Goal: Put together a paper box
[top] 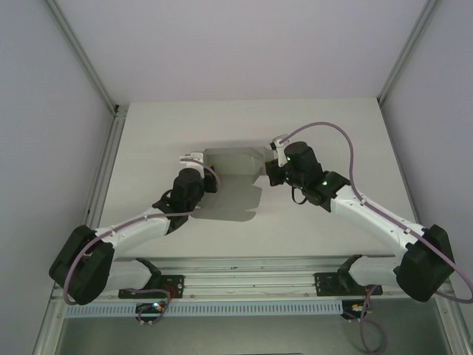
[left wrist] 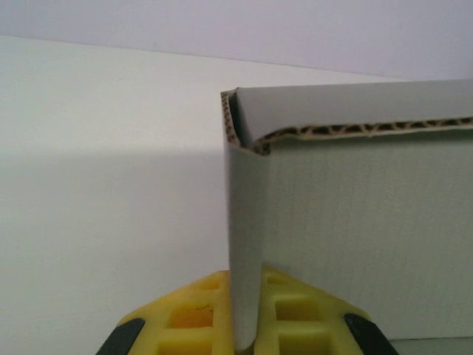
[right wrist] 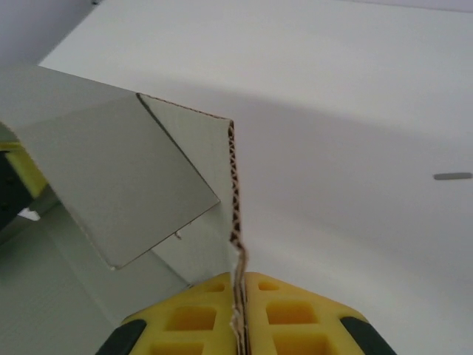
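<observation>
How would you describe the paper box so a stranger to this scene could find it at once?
Start at the white table and look to its middle. There the paper box stands half-folded, one wall pinched by the left gripper and another by the right gripper. It is the only grey card, with brown corrugated edges.

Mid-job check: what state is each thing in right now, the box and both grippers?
paper box: partly folded, some walls raised, not yet closed.
left gripper: shut on a raised wall of the paper box.
right gripper: shut on the edge of another wall.
</observation>
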